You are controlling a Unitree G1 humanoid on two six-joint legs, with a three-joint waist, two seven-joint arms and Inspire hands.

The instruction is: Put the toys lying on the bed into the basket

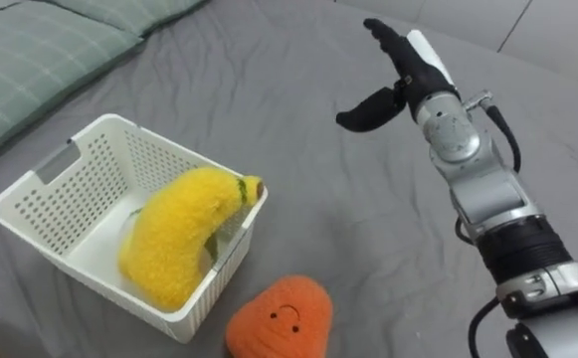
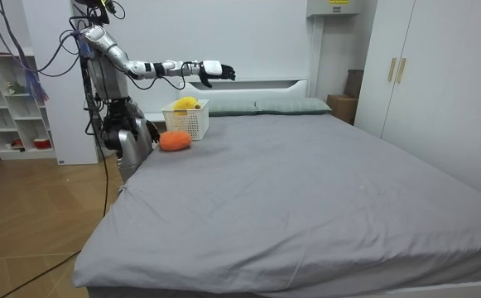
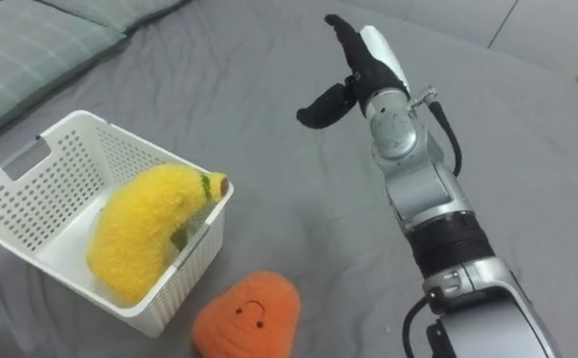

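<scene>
The right robot hand (image 1: 405, 75) hangs over the smooth grey bed (image 1: 298, 159), fingers straight, holding nothing. Well to its left, a fuzzy curved yellow banana toy (image 1: 179, 234) lies in the white holey plastic basket (image 1: 45, 204). A round fluffy orange toy (image 1: 281, 320) sits beside that basket.

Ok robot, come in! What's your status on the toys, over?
Right hand open, empty, raised above the bed. Banana toy in the white basket. Orange toy on the bed beside it, uncollected. Nothing blocking it.

A grey bed (image 1: 318, 229) carries a white basket (image 1: 154, 157). An orange plush toy (image 1: 281, 320) lies just beside the basket, and green pillows (image 1: 40, 60) lie beyond it.
</scene>
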